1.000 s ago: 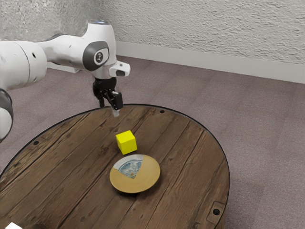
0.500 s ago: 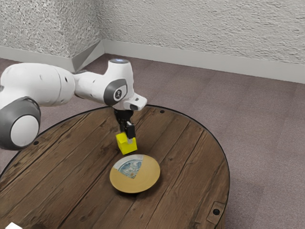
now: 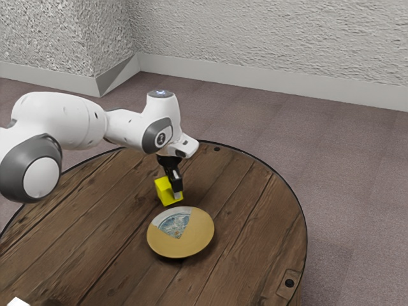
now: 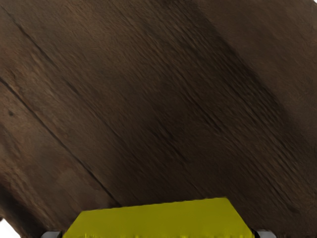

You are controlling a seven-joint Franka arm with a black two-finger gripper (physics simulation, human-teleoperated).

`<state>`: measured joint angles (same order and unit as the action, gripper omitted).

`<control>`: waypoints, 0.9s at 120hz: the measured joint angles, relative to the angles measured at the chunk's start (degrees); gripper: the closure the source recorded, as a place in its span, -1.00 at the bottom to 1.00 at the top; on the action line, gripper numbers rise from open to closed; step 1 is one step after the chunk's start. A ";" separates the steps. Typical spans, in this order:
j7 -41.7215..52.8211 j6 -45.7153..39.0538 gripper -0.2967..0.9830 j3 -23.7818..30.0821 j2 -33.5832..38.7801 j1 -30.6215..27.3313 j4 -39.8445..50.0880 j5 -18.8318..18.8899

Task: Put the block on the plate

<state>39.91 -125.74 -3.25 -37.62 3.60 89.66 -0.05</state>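
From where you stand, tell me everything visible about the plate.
The plate is round and mustard-tan, perhaps ceramic, with a wedge of blue-and-white pattern reaching a pale rim. It sits face up on the wooden table, close beside the yellow block; I can't tell whether they touch. The plate holds nothing.

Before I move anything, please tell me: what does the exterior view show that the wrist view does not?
Exterior view: the plate, the wall, the carpet and my arm.
Wrist view: a close look at a small dark mark in the wood.
Both: the yellow block and the wooden table.
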 joint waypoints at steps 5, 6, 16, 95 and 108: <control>0.18 0.03 -0.14 -0.02 1.08 0.01 0.73 0.04; 0.21 0.08 -0.14 -0.02 1.40 0.01 0.90 0.05; 0.52 0.82 -0.12 -0.02 5.25 0.49 3.23 0.03; 1.40 2.45 -0.09 0.07 19.76 11.55 24.15 -0.90; 1.40 2.01 -0.18 0.08 18.66 12.03 23.61 -1.01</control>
<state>41.32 -123.73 -3.17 -18.96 15.63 113.27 -1.06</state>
